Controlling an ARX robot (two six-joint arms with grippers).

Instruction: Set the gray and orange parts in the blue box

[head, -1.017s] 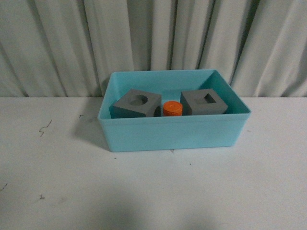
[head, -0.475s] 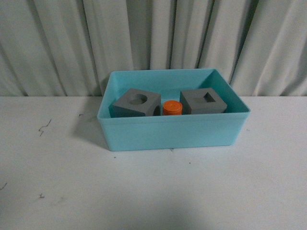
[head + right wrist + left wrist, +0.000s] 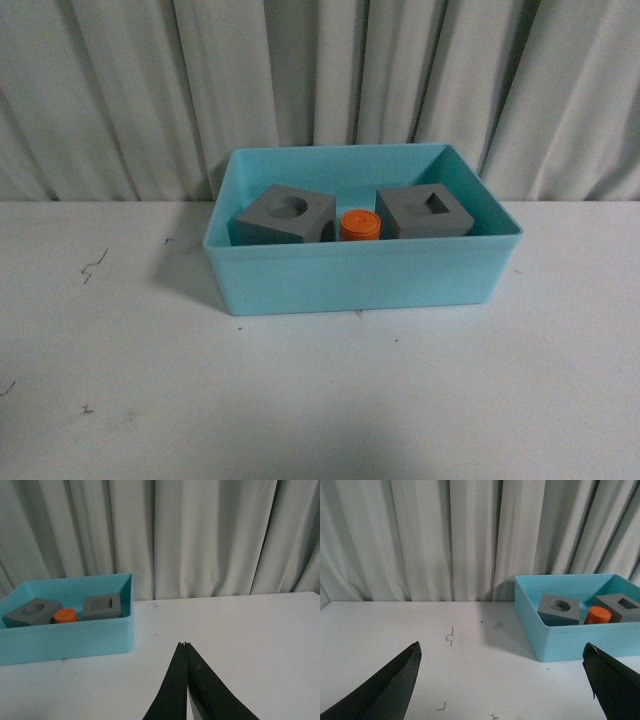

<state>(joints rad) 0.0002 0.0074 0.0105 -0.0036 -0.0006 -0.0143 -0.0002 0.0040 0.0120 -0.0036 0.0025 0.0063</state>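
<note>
The blue box [image 3: 360, 280] stands on the white table near the curtain. Inside it lie a gray cube with a round recess [image 3: 285, 215], an orange cylinder [image 3: 359, 225] and a gray cube with a rectangular recess [image 3: 425, 212]. The left wrist view shows the blue box [image 3: 570, 640], both cubes [image 3: 560, 610] [image 3: 620, 606] and the cylinder [image 3: 598, 615], with my left gripper [image 3: 502, 652] wide open over bare table, apart from the box. My right gripper [image 3: 185, 644] is shut on nothing, over the table beside the blue box [image 3: 65, 635]. Neither arm appears in the front view.
A pale pleated curtain [image 3: 320, 80] hangs right behind the table. Small dark marks [image 3: 93, 266] dot the white tabletop left of the box.
</note>
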